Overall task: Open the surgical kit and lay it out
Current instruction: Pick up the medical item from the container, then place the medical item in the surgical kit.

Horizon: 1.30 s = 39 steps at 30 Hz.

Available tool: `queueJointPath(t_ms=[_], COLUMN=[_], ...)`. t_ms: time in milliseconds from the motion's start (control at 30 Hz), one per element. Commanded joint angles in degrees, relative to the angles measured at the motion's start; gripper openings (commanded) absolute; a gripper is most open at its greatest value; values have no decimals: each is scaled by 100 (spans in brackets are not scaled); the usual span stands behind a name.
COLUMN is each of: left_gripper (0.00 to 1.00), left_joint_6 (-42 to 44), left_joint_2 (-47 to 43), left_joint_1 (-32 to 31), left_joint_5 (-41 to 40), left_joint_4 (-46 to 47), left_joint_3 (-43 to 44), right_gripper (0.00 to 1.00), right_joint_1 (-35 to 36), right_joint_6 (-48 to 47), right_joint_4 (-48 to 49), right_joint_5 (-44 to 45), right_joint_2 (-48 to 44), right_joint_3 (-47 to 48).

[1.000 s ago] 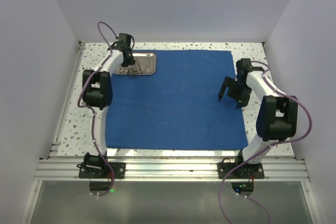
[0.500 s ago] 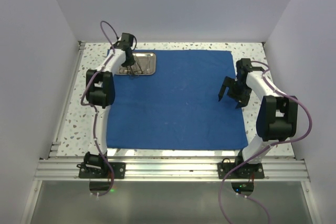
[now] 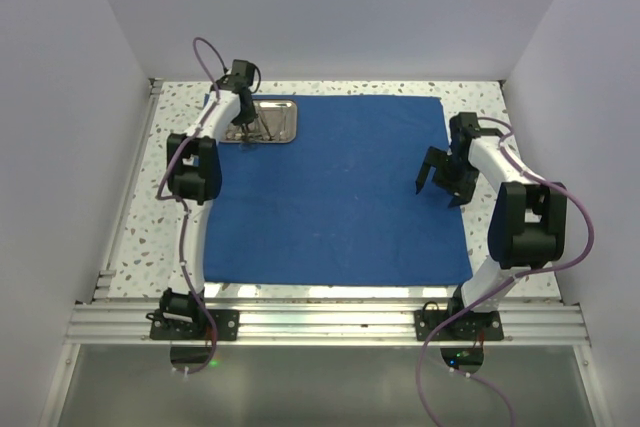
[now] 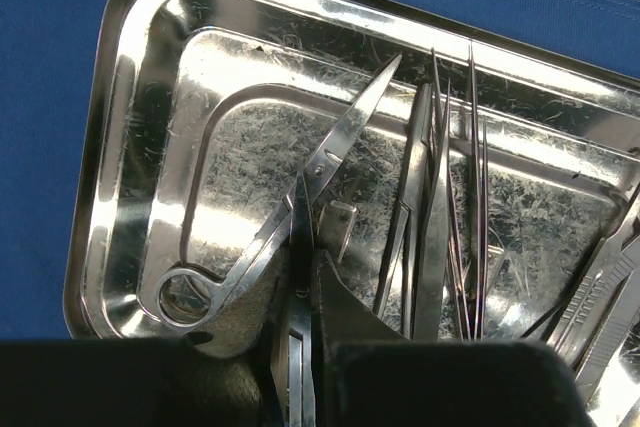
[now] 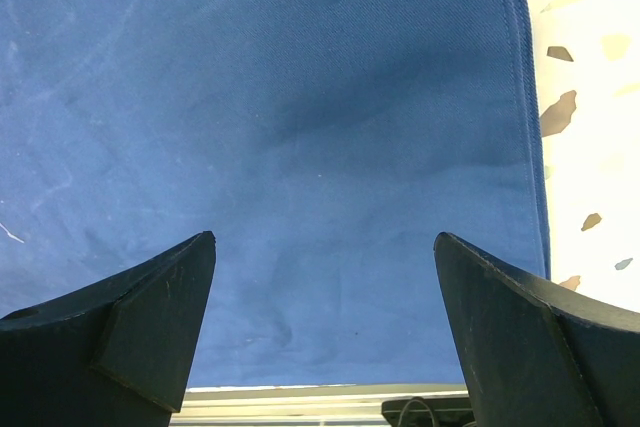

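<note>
The royal-blue cloth [image 3: 340, 187] lies spread flat as a large sheet. On its far left corner stands the shiny steel tray [image 3: 286, 107]. In the left wrist view the tray [image 4: 110, 147] holds open scissors [image 4: 345, 132], thin tweezers [image 4: 474, 197], and forceps [image 4: 428, 217]. My left gripper [image 3: 243, 127] reaches down into the tray. Its jaws [image 4: 308, 262] stand nearly together, pinching one shank of the scissors. My right gripper [image 3: 438, 179] hovers open over the cloth [image 5: 300, 97] near its right edge, with nothing between its fingers [image 5: 325, 247].
Speckled white tabletop [image 3: 130, 227] borders the cloth on the left, back and right. White walls enclose three sides. An aluminium rail [image 3: 320, 322] with the arm bases runs along the near edge. More steel instrument handles [image 4: 600, 287] lie at the tray's right end.
My left gripper has narrowed its jaws onto the scissors in the tray, and its arm has shifted slightly. The right arm has not moved.
</note>
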Motion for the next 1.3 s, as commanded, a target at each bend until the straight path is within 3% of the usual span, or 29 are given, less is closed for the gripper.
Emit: queueJointPath(t_ms=[0, 500, 700, 900, 1033, 1133, 1167, 1267], left_gripper=[0, 0, 0, 0, 0, 0, 8, 45], left_joint_6=[146, 437, 410, 130, -90, -100, -74, 32], left_joint_2=[344, -1359, -2449, -3898, -4506, -4762, -4789, -4833], left_joint_1=[-3, -4, -170, -548, -654, -680, -680, -680], left_joint_5=[489, 1254, 1280, 1245, 1289, 1289, 1289, 1132], left_joint_4=[-447, 90, 493, 1379, 1927, 2068, 2042, 1735], left_joint_3=[-240, -793, -2329, -5077, -6257, -6673, -6691, -6420], right_gripper=[95, 95, 95, 95, 95, 95, 95, 95], right_joint_1=[25, 25, 25, 25, 25, 25, 25, 25], right_joint_6=[-15, -41, -76, -85, -94, -102, -111, -102], right_joint_4=[96, 87, 34, -10, -106, -150, -150, -150], right_joint_5=[-70, -158, -97, -9, 61, 114, 123, 114], right_joint_2=[-24, -164, -191, -235, -331, -446, -489, -525], right_joint_3=[-41, -76, -67, -111, -102, -181, -216, -287])
